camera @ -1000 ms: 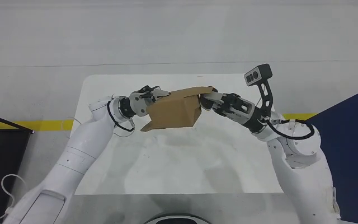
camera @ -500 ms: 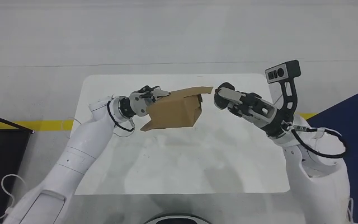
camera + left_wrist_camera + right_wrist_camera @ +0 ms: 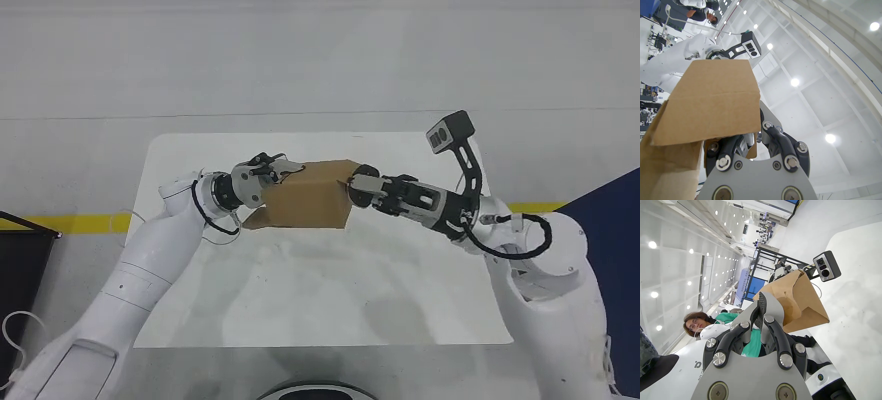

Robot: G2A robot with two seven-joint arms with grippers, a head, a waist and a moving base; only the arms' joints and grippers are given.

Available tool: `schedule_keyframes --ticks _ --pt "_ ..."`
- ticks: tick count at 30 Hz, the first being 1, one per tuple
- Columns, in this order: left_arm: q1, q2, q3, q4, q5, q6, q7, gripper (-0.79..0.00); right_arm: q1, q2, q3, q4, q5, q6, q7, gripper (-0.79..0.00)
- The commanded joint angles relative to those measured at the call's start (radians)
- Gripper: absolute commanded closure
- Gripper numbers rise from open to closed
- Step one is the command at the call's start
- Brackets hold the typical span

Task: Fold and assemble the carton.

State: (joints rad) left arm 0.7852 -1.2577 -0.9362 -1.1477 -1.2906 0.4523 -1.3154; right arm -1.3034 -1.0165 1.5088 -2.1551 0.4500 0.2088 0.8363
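The carton [image 3: 305, 195] is held over the far middle of the desk [image 3: 300, 310]. The left pincer [image 3: 272, 174] is clamped on one end to steady it, so the right pincer [image 3: 356, 186], fingers together, can press the opposite end inward, I think.

The carton [image 3: 305, 195] is plain brown cardboard, the same even tan on every face that shows, and it lies against a white table [image 3: 300, 300]. The left gripper [image 3: 284, 172] and the right gripper [image 3: 352, 186] are silver-grey metal with black links and bright round screw heads, and the right one's pads [image 3: 758, 311] are dark grey with a fine woven grain. The floor [image 3: 320, 60] beyond is pale grey, crossed by a yellow stripe [image 3: 90, 222].
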Motion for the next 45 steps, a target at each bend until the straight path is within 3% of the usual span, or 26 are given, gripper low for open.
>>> schedule_keyframes --ticks 1,10,18,28,36,40,45 --pt "0.000 0.000 0.000 0.000 0.000 0.000 0.000 0.000 -0.006 0.001 0.006 -0.007 -0.004 0.000 -0.005 0.000" --pt "0.000 0.000 0.000 0.000 0.000 0.000 0.000 0.000 0.025 0.002 0.009 0.051 0.010 0.037 -0.034 0.000" --pt "0.000 0.000 0.000 0.000 0.000 0.000 0.000 0.000 0.043 0.008 -0.052 0.048 -0.051 0.090 0.028 0.000" --pt "0.000 0.000 0.000 0.000 0.000 0.000 0.000 0.000 0.039 0.009 -0.068 0.012 -0.062 0.054 0.000 0.000" --pt "0.000 0.000 0.000 0.000 0.000 0.000 0.000 0.000 0.111 0.001 -0.164 0.062 -0.089 0.051 -0.017 0.000" --pt "0.000 0.000 0.000 0.000 0.000 0.000 0.000 0.000 0.095 0.003 -0.116 0.050 -0.072 0.015 -0.040 0.000" --pt "0.000 0.000 0.000 0.000 0.000 0.000 0.000 0.000 0.007 0.011 0.030 -0.002 -0.014 -0.060 -0.051 0.000"
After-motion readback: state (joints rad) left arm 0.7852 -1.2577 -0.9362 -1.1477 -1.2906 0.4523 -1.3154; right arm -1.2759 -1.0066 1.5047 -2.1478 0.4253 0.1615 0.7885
